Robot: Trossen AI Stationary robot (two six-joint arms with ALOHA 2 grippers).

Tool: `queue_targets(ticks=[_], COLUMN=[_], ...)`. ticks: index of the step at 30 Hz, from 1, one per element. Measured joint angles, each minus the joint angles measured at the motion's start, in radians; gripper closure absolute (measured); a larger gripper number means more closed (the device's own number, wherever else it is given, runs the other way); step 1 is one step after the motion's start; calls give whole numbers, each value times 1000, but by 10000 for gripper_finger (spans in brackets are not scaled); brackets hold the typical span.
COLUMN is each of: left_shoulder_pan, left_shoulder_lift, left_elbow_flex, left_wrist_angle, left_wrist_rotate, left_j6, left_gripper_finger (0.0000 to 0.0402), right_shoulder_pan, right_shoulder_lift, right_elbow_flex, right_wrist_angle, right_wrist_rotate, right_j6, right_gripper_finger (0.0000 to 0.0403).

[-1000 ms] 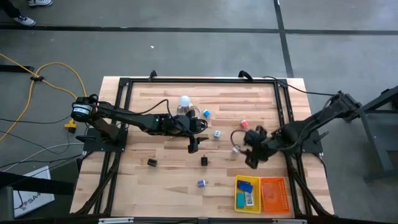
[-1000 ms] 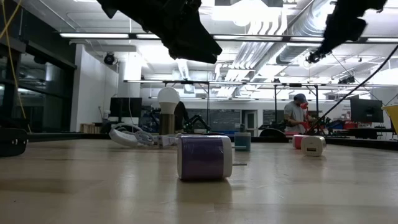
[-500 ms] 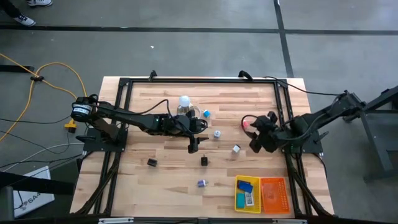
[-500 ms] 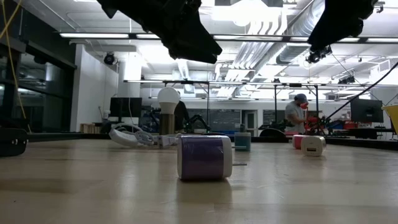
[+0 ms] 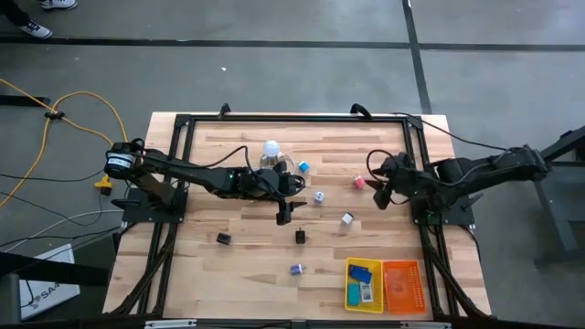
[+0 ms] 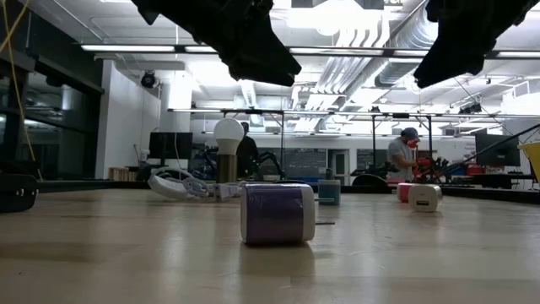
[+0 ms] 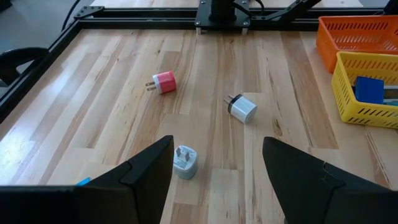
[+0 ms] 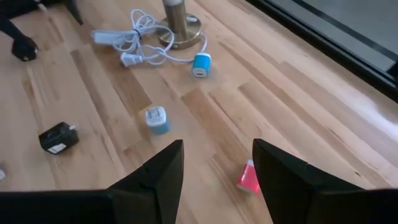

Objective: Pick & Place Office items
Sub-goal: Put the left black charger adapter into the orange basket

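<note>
Small office items lie scattered on the wooden table. They include a pink plug [image 5: 359, 182], a white-and-black plug [image 5: 347, 218], a blue-white plug [image 5: 319, 196], a blue one [image 5: 303, 167], two black adapters [image 5: 223, 238] [image 5: 300, 237] and a purple-white cube [image 5: 296, 269]. My left gripper [image 5: 289, 206] hangs open above the table's middle, and the blue-white plug [image 7: 185, 162] shows low between its fingers. My right gripper [image 5: 378, 192] hovers open near the right edge, just beside the pink plug [image 8: 249, 178]. Neither gripper holds anything.
A yellow mesh tray [image 5: 364, 285] with a blue block and an orange tray [image 5: 403, 285] stand at the near right. A white ball-topped lamp [image 5: 271, 151] with a looped white cord [image 8: 134, 40] stands at the far middle. A black frame [image 5: 292, 119] borders the table.
My right gripper has drawn back from above the white-and-black plug toward the table's far right, turning as it went, and now hovers by the pink plug. It stays open. No item has moved.
</note>
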Motion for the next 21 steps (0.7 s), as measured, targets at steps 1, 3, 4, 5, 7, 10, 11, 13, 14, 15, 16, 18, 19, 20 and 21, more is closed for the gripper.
queue_targets(ticks=[1,3,4,5,7,10,11,13,14,15,16,18,19,20,21], left_shoulder_pan=[0,0,0,0,0,0,0,0,0,0,0,0,0,0,0], left_shoulder_lift=[0,0,0,0,0,0,0,0,0,0,0,0,0,0,0], left_elbow_flex=[0,0,0,0,0,0,0,0,0,0,0,0,0,0,0], left_wrist_angle=[0,0,0,0,0,0,0,0,0,0,0,0,0,0,0], left_wrist_rotate=[0,0,0,0,0,0,0,0,0,0,0,0,0,0,0], left_j6=[0,0,0,0,0,0,0,0,0,0,0,0,0,0,0], left_gripper_finger=[163,163,163,163,163,163,163,163,163,163,163,163,163,163,163], right_shoulder_pan=[-16,-48,-63,-76,-97,-122,-127,-135,-137,-137,-136,-136,-136,-136,-136], right_shoulder_lift=[-8,-23,-28,-28,-28,-28,-28,-28,-27,-27,-27,-27,-27,-27,-27], right_elbow_flex=[-10,-27,-33,-35,-37,-38,-38,-38,-38,-38,-38,-38,-38,-38,-38], right_wrist_angle=[22,53,55,61,75,82,83,83,83,82,83,85,88,91,93], right_wrist_rotate=[-9,-32,-42,-54,-80,-110,-116,-129,-130,-130,-130,-130,-130,-130,-130], right_j6=[-18,-51,-62,-70,-81,-95,-103,-114,-115,-115,-115,-115,-115,-116,-116], right_gripper_finger=[224,224,224,224,224,224,224,224,224,224,224,224,224,224,224])
